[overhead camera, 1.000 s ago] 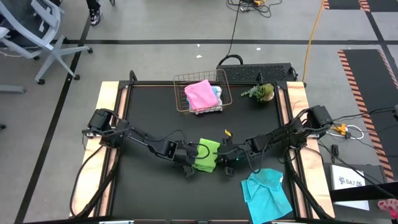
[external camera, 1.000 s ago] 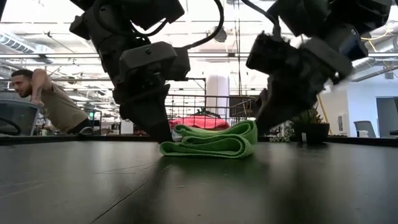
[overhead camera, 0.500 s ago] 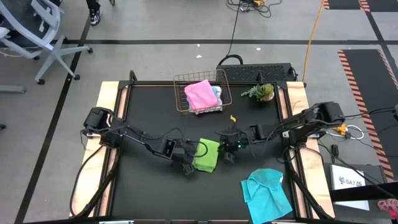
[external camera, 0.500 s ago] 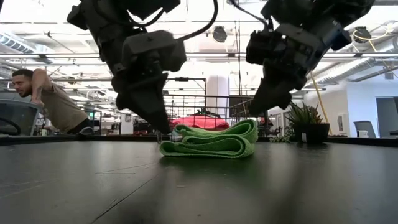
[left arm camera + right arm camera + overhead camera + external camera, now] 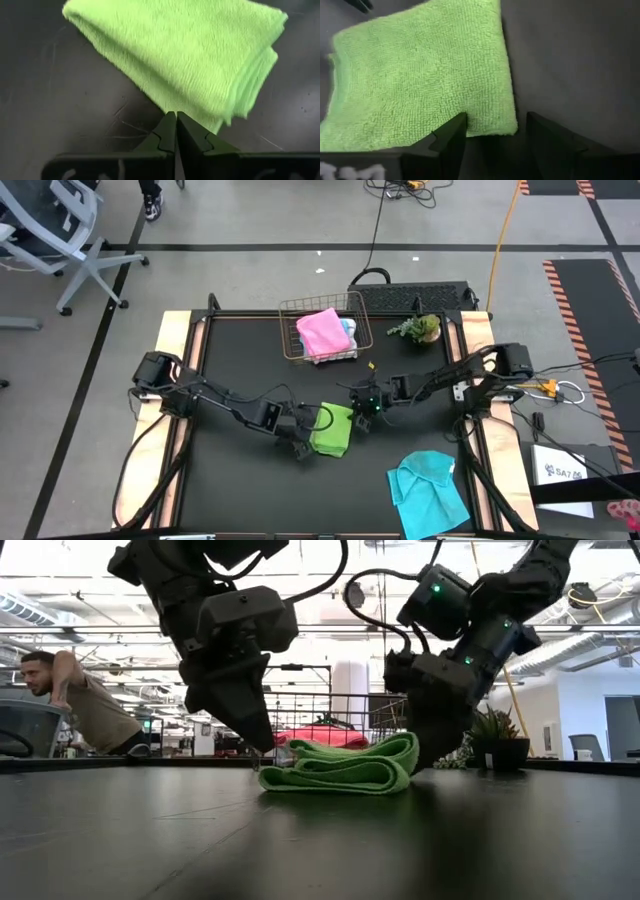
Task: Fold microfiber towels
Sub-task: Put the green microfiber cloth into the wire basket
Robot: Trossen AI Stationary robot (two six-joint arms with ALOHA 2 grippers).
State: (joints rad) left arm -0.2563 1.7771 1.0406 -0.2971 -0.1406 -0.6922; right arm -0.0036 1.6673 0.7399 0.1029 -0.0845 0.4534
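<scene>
A lime green microfiber towel (image 5: 332, 430) lies folded in several layers on the black table near its middle, also in the low view (image 5: 340, 772). My left gripper (image 5: 303, 443) is shut, and its tips (image 5: 175, 119) hover just off the towel's left edge (image 5: 150, 95), a little above the table (image 5: 262, 747). My right gripper (image 5: 362, 410) stands open over the towel's far right corner (image 5: 507, 127). One of its fingers stands on each side of that corner, touching nothing that I can see.
A copper wire basket (image 5: 290, 330) at the far middle holds a pink towel (image 5: 322, 332) and a blue one (image 5: 348, 330). A small plant (image 5: 420, 328) stands far right. A cyan towel (image 5: 428, 485) lies crumpled near right. A person (image 5: 70, 700) leans beyond the table.
My right gripper has swung from the green towel's near right side toward the table's far edge, to the towel's far right corner, rolling a little, and has opened. The towel has kept its folded shape and place.
</scene>
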